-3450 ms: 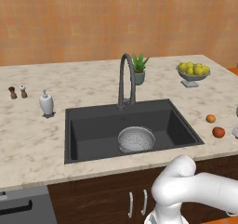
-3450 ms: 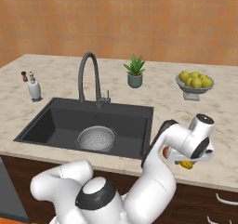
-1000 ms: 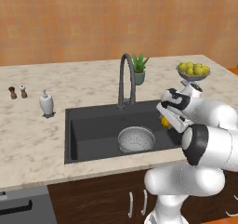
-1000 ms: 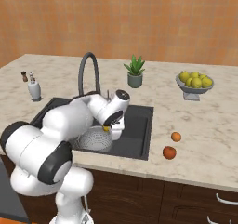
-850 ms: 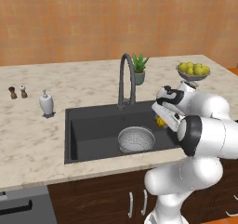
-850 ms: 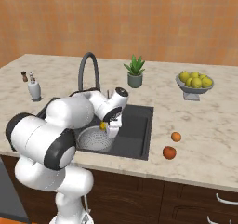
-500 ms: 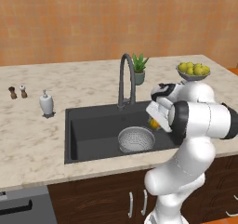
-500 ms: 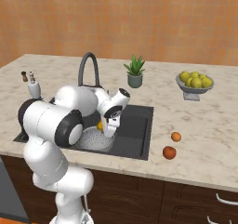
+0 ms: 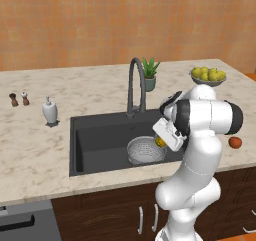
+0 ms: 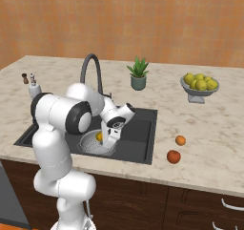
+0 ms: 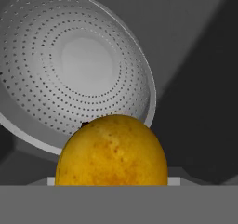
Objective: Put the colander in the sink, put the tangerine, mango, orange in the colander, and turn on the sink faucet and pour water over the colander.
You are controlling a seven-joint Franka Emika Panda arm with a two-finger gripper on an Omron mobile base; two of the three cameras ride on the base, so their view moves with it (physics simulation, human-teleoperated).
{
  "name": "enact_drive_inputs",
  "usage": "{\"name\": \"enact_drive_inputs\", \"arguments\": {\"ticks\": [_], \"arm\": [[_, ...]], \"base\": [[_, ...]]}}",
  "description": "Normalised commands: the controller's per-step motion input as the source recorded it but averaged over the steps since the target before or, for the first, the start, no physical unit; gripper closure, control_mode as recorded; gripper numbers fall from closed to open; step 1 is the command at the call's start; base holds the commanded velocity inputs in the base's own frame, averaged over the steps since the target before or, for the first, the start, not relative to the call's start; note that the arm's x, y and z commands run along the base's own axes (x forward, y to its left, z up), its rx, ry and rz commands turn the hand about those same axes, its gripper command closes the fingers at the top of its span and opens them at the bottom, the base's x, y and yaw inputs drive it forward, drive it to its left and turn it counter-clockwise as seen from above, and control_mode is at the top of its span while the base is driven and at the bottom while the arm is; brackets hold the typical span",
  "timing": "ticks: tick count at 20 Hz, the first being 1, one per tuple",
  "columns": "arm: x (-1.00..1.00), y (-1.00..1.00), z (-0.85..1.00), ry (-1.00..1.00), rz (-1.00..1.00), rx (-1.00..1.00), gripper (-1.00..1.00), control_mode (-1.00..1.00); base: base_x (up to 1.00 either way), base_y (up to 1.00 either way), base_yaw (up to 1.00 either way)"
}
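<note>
Pincer (image 9: 161, 142) w/ mango (image 11: 111, 151) now over colander (image 9: 145, 151).

Potted plant (image 9: 149, 74), footed bowl of yellow-green fruit (image 9: 207, 75), white soap dispenser (image 9: 49, 111), 2 small shakers (image 9: 18, 99) on the beige counter (image 9: 35, 155).

The white arm is folded forward and bent sharply down, the wrist angled toward the basin. The gripper (image 9: 161, 141) is carried low, pointed downward, and is closed on a yellow-orange mango (image 11: 111, 151) held between its fingers
</note>
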Motion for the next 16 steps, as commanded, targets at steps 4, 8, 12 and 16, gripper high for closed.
{"name": "enact_drive_inputs", "arguments": {"ticks": [4, 8, 12, 16], "arm": [[0.35, 0.01, -0.36, 0.19, -0.05, 0.14, 1.0, -1.0], [0.29, 0.0, -0.5, 0.11, -0.02, 0.11, 1.0, -1.0], [0.35, 0.11, -0.49, 0.07, -0.02, 0.03, 1.0, -1.0], [0.41, 0.2, -0.57, 0.08, -0.03, 0.0, 1.0, -1.0]], "base": [[0.0, 0.0, 0.0], [0.0, 0.0, 0.0], [0.0, 0.0, 0.0], [0.0, 0.0, 0.0]]}}
